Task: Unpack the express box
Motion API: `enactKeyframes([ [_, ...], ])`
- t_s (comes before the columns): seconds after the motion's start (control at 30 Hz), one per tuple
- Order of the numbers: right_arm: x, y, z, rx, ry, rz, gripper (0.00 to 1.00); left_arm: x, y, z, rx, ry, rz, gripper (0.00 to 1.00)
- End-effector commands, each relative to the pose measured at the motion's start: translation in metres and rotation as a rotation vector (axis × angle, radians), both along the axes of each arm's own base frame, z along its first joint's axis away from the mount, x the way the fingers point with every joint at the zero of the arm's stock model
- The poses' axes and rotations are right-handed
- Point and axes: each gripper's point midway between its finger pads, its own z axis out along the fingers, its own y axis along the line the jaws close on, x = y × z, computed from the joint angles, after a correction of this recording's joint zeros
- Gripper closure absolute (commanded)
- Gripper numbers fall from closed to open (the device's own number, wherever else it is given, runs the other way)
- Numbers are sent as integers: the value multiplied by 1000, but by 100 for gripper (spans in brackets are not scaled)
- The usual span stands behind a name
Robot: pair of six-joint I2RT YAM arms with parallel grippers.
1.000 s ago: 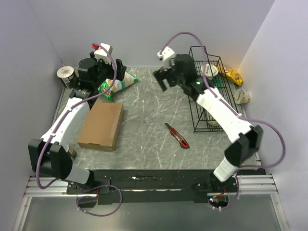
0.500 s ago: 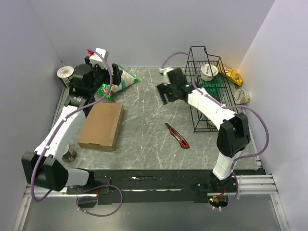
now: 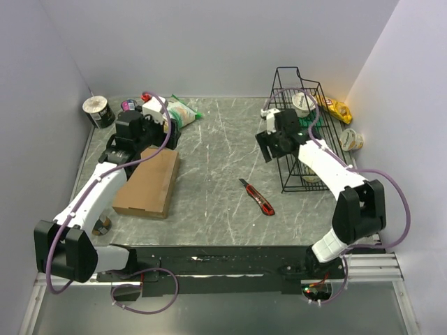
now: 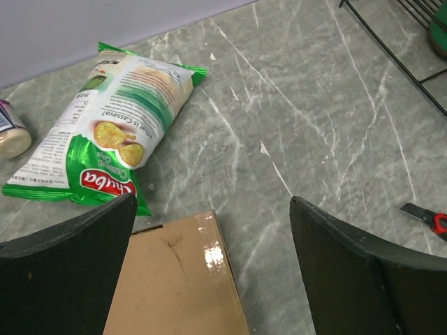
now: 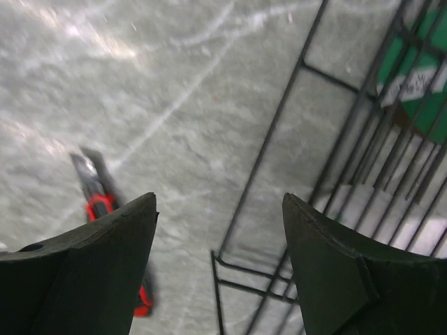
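The express box (image 3: pixel 147 183) is a flat brown cardboard mailer lying closed on the left of the table; its taped far corner shows in the left wrist view (image 4: pixel 174 279). My left gripper (image 3: pixel 159 137) is open and empty, hovering over the box's far end (image 4: pixel 209 272). My right gripper (image 3: pixel 269 148) is open and empty above the table beside the black wire rack (image 3: pixel 302 132). A red and black utility knife (image 3: pixel 257 196) lies mid-table and shows in the right wrist view (image 5: pixel 105 209).
A green and white snack bag (image 3: pixel 180 112) lies at the back left, also seen from the left wrist (image 4: pixel 115 125). A cup (image 3: pixel 98 110) stands in the back left corner. The wire rack (image 5: pixel 335 174) holds cups and a green packet; a yellow packet (image 3: pixel 336 108) lies behind it.
My left gripper has swung down from over the snack bag to the box's far end. My right gripper has moved right and nearer, toward the wire rack.
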Motion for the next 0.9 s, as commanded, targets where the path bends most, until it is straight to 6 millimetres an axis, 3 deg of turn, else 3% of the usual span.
enactKeyframes([
  [0.0, -7, -32, 11, 46, -25, 8, 21, 2, -10, 16, -14, -44, -60, 4],
  [0.03, -11, -32, 7, 64, 4, 34, 21, 2, -13, 16, -18, -42, -77, 4],
  [0.1, -23, -9, 2, 139, 48, 173, 22, 2, -23, 16, -45, -35, -122, 4],
  [0.2, -55, 35, 8, 317, 113, 439, 21, 2, -31, 14, -74, -13, -148, 4],
  [0.3, -81, 55, -13, 322, 199, 566, 21, 2, -34, 14, -62, -14, -157, 4],
  [0.37, -97, 58, -37, 306, 269, 603, 21, 1, -33, 15, -55, -18, -156, 4],
  [0.43, -98, 54, -50, 291, 299, 573, 22, -2, -36, 17, -48, -19, -187, 3],
  [0.53, -98, 51, -59, 245, 322, 559, 23, -6, -38, 16, -53, -14, -204, 4],
  [0.7, -117, 56, -80, 121, 363, 589, 26, -7, -38, 9, -75, 4, -190, 4],
  [0.87, -134, 47, -111, -44, 410, 532, 27, -6, -35, 2, -67, 21, -167, 4],
])
